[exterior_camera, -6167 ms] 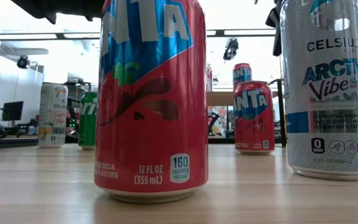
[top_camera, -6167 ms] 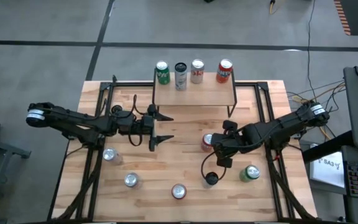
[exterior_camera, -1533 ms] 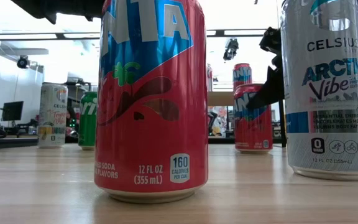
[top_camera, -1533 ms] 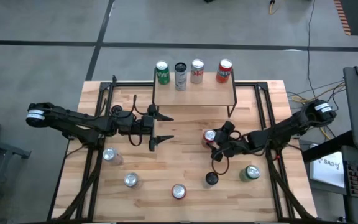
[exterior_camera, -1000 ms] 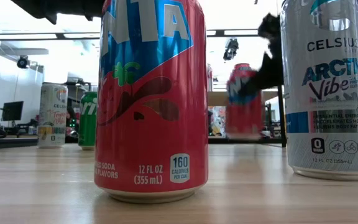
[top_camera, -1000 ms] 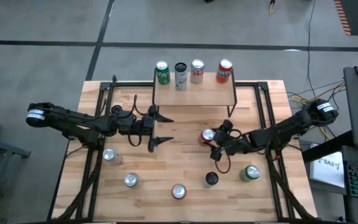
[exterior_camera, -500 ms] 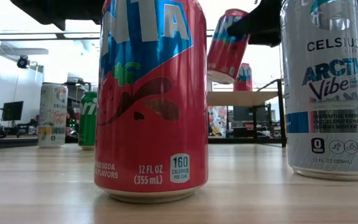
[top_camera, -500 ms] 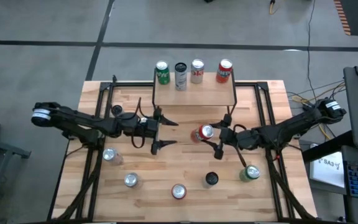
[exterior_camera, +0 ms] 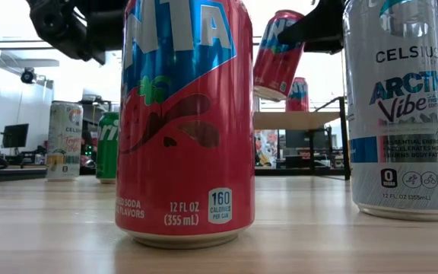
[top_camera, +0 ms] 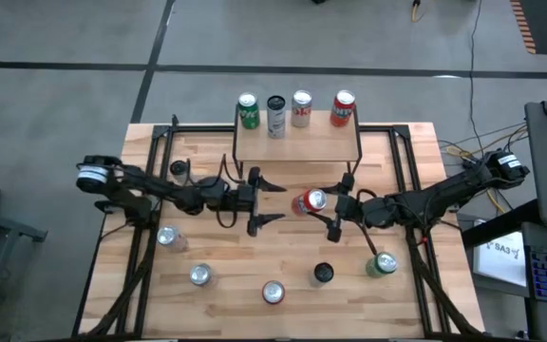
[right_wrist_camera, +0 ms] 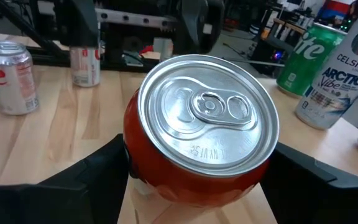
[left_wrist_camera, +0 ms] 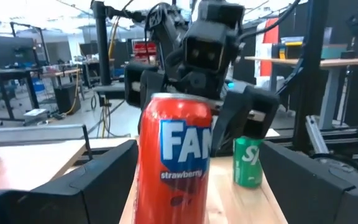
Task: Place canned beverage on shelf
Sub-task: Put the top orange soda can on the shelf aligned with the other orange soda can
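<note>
A red Fanta can (top_camera: 309, 201) hangs tilted above the table's middle, with my right gripper (top_camera: 325, 211) shut on it. In the low view the can (exterior_camera: 279, 53) sits higher than the shelf (exterior_camera: 295, 119). The shelf (top_camera: 297, 144) stands at the table's far edge and carries several cans along its far side. My left gripper (top_camera: 275, 201) stands open just left of the held can, pointing level at it. In the left wrist view the can (left_wrist_camera: 174, 162) fills the space ahead of the open fingers. My right gripper pinches the can's side wall (right_wrist_camera: 135, 169) between its two fingers (right_wrist_camera: 95, 177), one on each opposite side. The fingers come about level from the table's right. The can is lifted clear of the table and tilted, its top (right_wrist_camera: 207, 112) leaning toward my right arm.
Loose cans stand on the near half of the table: two silver ones (top_camera: 167, 236) (top_camera: 200, 275), a red one (top_camera: 273, 292), a black one (top_camera: 323, 274) and a green one (top_camera: 381, 264). The wood between the arms and the shelf is bare.
My right gripper has risen with the red can, lifting it clear of the table and slightly toward the left edge, and the can has tipped over to a slant. My left gripper has moved toward the table's right edge and a little down, closing in on the can, still open.
</note>
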`<state>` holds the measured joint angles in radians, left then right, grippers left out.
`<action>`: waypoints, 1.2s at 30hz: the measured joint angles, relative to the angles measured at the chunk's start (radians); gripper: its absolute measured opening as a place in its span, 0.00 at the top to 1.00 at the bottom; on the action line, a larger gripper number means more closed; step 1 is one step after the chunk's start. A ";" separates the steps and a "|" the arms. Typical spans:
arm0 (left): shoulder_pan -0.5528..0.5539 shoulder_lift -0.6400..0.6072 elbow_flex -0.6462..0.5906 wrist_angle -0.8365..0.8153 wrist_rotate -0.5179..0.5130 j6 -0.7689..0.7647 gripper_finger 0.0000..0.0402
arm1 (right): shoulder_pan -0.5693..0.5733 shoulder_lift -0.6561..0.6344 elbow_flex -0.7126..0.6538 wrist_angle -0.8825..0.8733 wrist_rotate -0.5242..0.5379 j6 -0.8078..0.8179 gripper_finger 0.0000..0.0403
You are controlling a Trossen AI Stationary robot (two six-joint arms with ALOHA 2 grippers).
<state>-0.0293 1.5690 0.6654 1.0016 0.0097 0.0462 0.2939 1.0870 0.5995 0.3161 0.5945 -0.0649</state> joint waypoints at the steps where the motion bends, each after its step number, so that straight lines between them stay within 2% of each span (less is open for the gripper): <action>1: 0.001 0.017 0.013 -0.006 0.000 -0.002 0.20 | 0.000 0.000 0.000 0.001 0.000 -0.002 0.28; 8: 0.002 0.117 0.122 -0.122 0.000 0.019 0.20 | 0.000 -0.001 0.000 0.003 -0.002 -0.003 0.28; 17: 0.035 0.158 0.207 -0.286 -0.002 0.019 0.20 | 0.000 0.000 0.001 -0.007 -0.004 -0.002 0.28; 26: 0.044 0.226 0.259 -0.295 0.001 -0.007 0.20 | 0.000 0.000 0.001 -0.006 0.000 -0.015 0.28; 32: 0.044 0.261 0.299 -0.304 0.036 0.002 0.20 | 0.001 0.000 0.001 -0.008 -0.001 -0.021 0.28; 36: 0.044 0.260 0.295 -0.300 0.029 0.022 0.24 | 0.000 0.000 0.001 -0.007 -0.001 -0.024 0.28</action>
<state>0.0145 1.8289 0.9609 0.7015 0.0392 0.0686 0.2943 1.0866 0.6006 0.3088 0.5938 -0.0888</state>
